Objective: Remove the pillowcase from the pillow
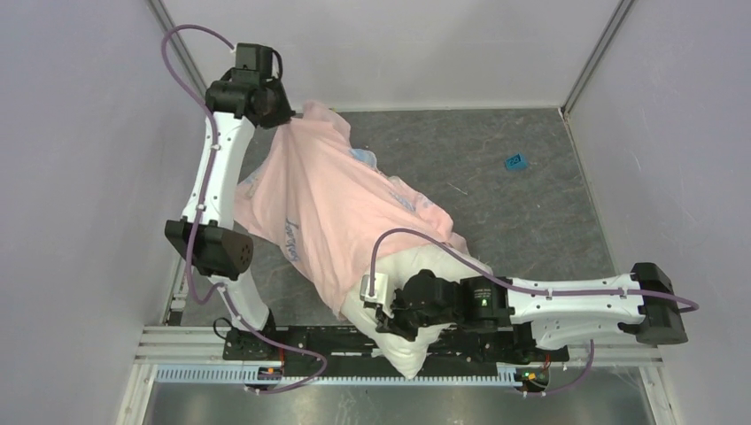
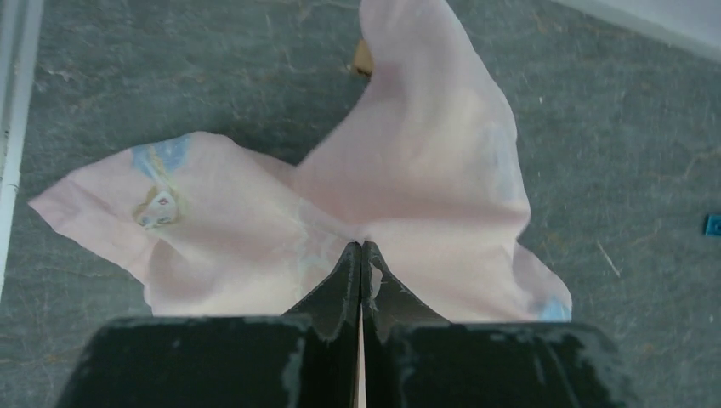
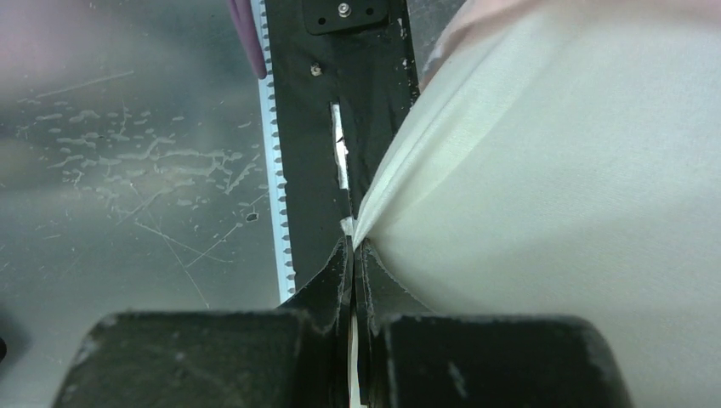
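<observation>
The pale pink pillowcase (image 1: 336, 199) with blue lettering stretches from the far left of the table to the near middle. My left gripper (image 1: 285, 115) is shut on its far end and holds it up; in the left wrist view the pink fabric (image 2: 408, 170) is pinched at the left gripper's tips (image 2: 361, 246). The white pillow (image 1: 403, 341) sticks out of the pillowcase's near end over the table's front edge. My right gripper (image 1: 383, 314) is shut on the pillow's edge; in the right wrist view the white pillow (image 3: 553, 212) is clamped at the right gripper's tips (image 3: 353, 245).
A small blue block (image 1: 514, 161) lies on the grey mat at the far right and shows in the left wrist view (image 2: 712, 224). White walls close in the left, right and far sides. The black rail (image 3: 340, 127) runs along the near edge.
</observation>
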